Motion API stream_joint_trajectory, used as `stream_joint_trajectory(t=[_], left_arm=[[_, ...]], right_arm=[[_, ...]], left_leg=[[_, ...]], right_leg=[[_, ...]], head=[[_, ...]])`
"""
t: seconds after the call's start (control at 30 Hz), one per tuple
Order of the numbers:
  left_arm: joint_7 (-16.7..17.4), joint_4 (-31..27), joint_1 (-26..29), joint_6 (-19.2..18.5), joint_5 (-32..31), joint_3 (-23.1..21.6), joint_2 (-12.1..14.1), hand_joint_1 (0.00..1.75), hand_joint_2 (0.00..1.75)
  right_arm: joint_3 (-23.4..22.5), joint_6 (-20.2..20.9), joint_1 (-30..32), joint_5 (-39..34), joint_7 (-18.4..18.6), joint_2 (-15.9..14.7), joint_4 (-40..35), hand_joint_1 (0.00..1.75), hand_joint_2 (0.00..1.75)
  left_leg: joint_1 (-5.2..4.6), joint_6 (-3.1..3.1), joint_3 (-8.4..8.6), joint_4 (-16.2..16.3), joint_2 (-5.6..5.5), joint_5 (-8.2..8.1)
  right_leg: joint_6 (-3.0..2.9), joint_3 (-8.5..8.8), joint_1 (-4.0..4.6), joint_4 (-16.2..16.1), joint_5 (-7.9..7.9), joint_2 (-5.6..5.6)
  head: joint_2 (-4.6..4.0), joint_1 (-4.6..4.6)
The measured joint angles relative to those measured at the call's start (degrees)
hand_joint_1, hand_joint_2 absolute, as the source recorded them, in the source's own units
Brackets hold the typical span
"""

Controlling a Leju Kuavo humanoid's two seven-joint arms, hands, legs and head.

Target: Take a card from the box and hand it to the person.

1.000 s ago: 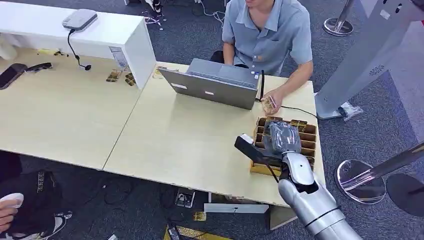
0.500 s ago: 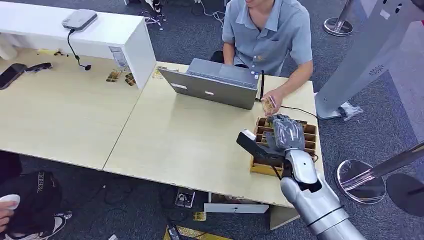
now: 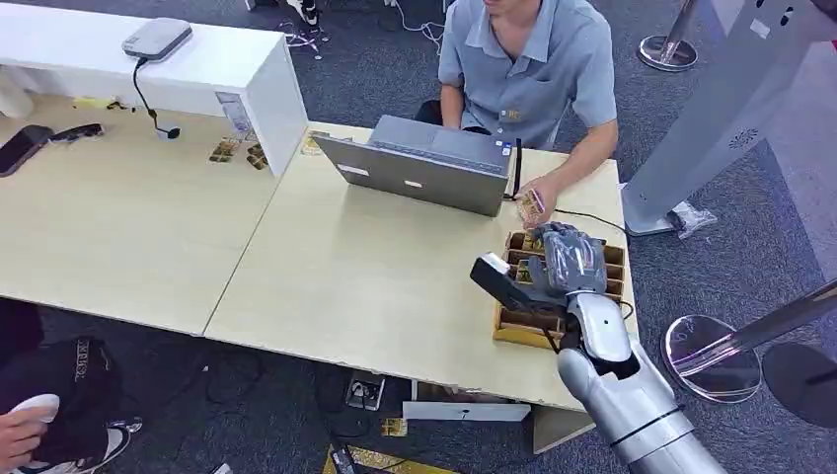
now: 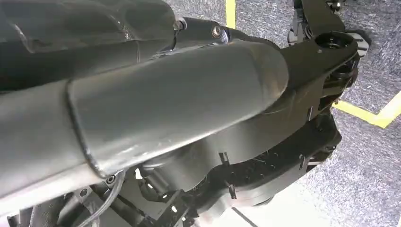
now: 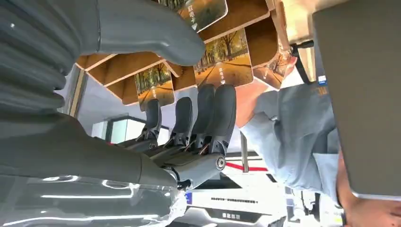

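Right hand: the right hand (image 3: pixel 565 262) hovers over the card box (image 3: pixel 515 328), fingers (image 5: pixel 208 113) straight and apart from the thumb (image 5: pixel 146 30), holding nothing.
Cards: the cards (image 5: pixel 222 59) stand upright in cardboard slots, their top edges just beyond the fingertips, between fingers and thumb.
Handling: thin, light, fairly stiff and probably glossy, so likely to slip; one may drag its neighbour along.
Grasp: pinch the exposed top edge of one card between thumb and fingers, then lift straight.
Person: the person's hand (image 3: pixel 536 202) rests just past the box, holding what looks like a card.
Left hand: I cannot tell its state.
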Motion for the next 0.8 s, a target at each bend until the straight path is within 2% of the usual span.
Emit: stream_joint_trajectory(t=[0.8], left_arm=[[0.26, -0.35, 0.00, 0.07, 0.00, -0.04, 0.02, 0.00, 0.00]], right_arm=[[0.22, -1.14, 0.60, -2.03, -2.62, 0.28, 5.73, 0.99, 1.75]], left_leg=[[0.00, 0.00, -0.02, 0.00, -0.01, 0.00]], right_leg=[[0.00, 0.00, 0.00, 0.00, 0.00, -0.01]], head=[[0.00, -0.02]])
